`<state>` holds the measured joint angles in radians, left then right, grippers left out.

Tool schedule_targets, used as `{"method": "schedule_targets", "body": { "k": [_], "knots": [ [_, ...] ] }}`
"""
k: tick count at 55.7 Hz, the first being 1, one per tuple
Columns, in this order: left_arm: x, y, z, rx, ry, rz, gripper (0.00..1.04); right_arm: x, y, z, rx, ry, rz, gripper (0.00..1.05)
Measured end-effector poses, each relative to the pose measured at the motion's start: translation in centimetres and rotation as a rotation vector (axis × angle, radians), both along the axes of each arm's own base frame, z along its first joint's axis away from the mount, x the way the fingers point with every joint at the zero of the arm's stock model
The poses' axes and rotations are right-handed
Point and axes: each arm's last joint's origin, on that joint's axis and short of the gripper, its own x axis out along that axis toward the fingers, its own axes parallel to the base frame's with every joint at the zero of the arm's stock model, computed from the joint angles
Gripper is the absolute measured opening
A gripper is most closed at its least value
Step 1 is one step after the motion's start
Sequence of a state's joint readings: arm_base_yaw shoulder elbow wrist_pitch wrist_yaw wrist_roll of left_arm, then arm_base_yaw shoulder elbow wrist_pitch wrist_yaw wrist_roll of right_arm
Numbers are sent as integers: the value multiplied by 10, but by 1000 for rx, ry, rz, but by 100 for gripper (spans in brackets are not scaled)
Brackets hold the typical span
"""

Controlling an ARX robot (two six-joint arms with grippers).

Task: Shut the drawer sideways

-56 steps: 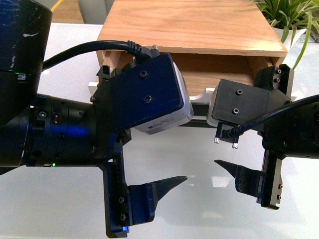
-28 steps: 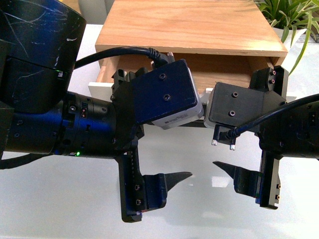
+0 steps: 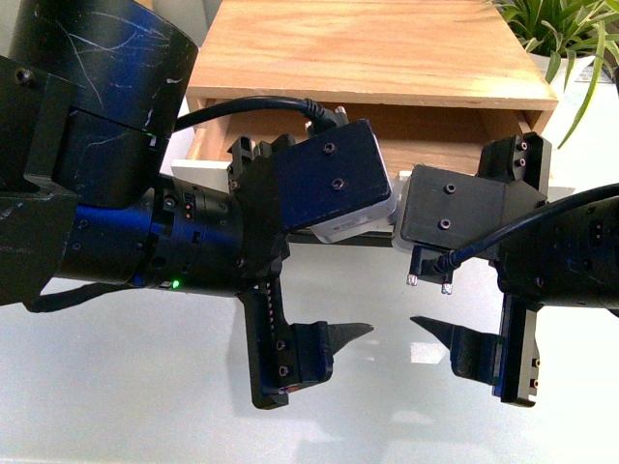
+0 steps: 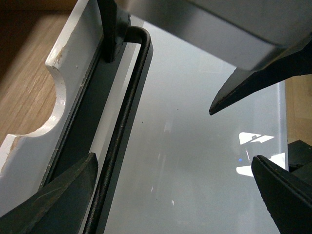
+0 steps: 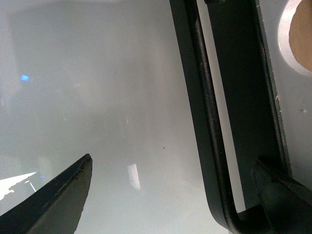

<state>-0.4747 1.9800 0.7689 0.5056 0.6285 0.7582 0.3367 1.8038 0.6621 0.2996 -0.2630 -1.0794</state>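
Note:
The drawer [image 3: 435, 135] stands pulled out of a light-wood cabinet [image 3: 368, 48]; both wrists hide most of its white front [image 3: 184, 164]. In the left wrist view the white front [image 4: 29, 151] shows its semicircular notch and black bar handle [image 4: 124, 122]. My left gripper [image 4: 173, 161] [image 3: 377, 275] is open, with the bar between its fingers, close to the finger on the drawer side. In the right wrist view my right gripper [image 5: 170, 163] [image 3: 411, 271] is open, with the handle [image 5: 207, 122] next to its drawer-side finger. Neither gripper holds anything.
The cabinet stands on a glossy white table [image 3: 145, 387]. A green plant [image 3: 561, 29] is at the back right. The two grippers sit close together, their lower fingertips [image 3: 353, 333] pointing at each other. A right finger [image 4: 253, 83] shows in the left wrist view.
My left arm has moved right and towards the drawer, so its wrist now covers more of the middle of the white front. My right gripper has shifted only slightly. Both grippers stay open.

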Motion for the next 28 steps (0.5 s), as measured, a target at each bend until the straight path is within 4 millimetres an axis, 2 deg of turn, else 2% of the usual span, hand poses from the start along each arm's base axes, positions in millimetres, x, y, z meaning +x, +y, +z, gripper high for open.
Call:
{"method": "schedule_targets", "body": {
  "k": [28],
  "knots": [
    [9, -4, -5, 42, 20, 25, 96, 3, 1, -4, -2, 10, 4, 96]
  ]
}}
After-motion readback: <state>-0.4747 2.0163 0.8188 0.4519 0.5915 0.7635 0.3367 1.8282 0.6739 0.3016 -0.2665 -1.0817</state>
